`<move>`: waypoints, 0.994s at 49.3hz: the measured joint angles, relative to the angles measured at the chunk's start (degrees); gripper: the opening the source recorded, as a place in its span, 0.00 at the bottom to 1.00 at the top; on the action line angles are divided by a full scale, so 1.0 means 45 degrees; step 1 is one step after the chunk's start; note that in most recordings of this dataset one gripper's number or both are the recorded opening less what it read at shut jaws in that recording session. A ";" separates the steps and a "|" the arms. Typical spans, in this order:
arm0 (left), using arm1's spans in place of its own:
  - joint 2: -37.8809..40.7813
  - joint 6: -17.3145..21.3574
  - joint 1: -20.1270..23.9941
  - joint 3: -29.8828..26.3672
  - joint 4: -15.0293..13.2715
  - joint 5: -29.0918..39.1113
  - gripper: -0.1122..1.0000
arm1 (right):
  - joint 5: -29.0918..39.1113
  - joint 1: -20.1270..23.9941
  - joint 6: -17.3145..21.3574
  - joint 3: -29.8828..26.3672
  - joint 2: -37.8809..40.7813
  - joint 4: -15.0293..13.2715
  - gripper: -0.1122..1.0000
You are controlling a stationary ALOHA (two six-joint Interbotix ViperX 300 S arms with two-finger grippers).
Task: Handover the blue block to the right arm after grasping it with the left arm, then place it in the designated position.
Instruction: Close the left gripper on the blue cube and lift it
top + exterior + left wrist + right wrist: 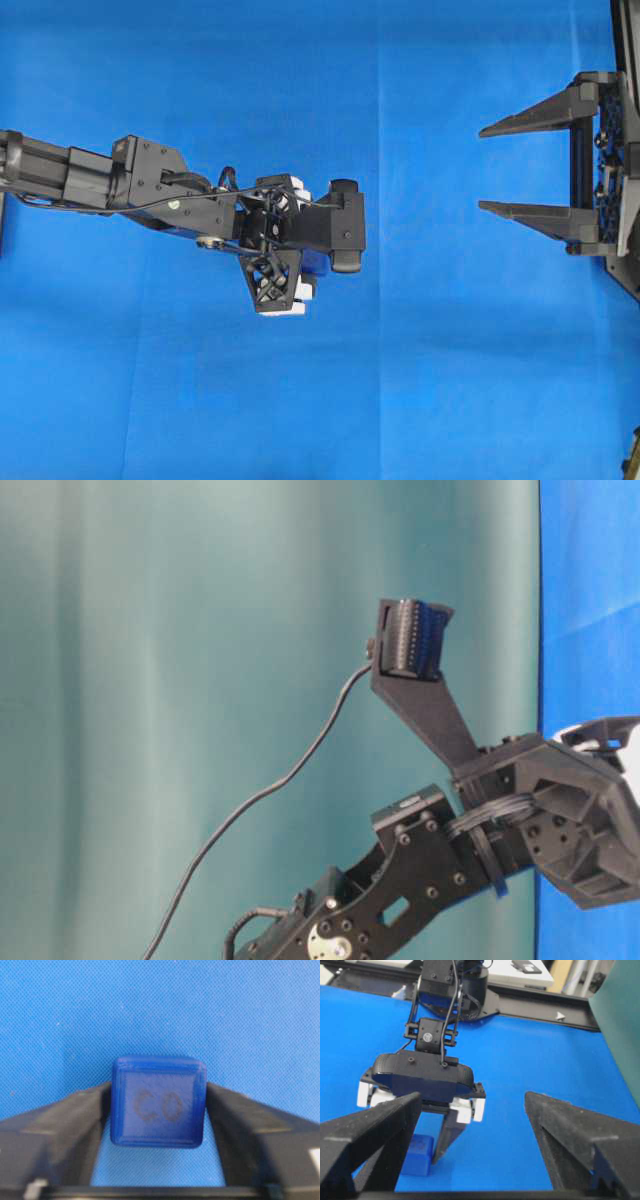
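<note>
A: Left gripper is down on the blue cloth, blue block between its fingers, both touching the block's sides. Jaws gripping the blue block, which sits on the cloth.

B: Right side?

A: Right gripper sits at the right edge, jaws spread wide, nothing in them, well apart from the left arm.

B: Room to move?

A: Bare cloth all around and between the arms. Teal backdrop behind; black frame rail along the far edge.
</note>
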 measured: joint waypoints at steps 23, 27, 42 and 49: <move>0.0020 -0.0078 -0.0039 0.0000 0.0020 0.0078 0.54 | 0.0000 0.0000 0.0000 0.0000 0.0020 0.0000 0.97; 0.0020 -0.0078 -0.0039 -0.0020 0.0020 0.0137 0.54 | -0.0020 0.0020 0.0000 0.0000 0.0020 0.0000 0.97; -0.0234 -0.0117 -0.0039 -0.0234 0.0020 0.1055 0.54 | -0.0020 0.0000 0.0000 -0.0020 0.0020 0.0000 0.97; -0.1055 -0.0098 -0.0039 -0.0508 0.0020 0.1719 0.54 | 0.0000 0.0000 0.0000 -0.0020 0.0020 0.0000 0.97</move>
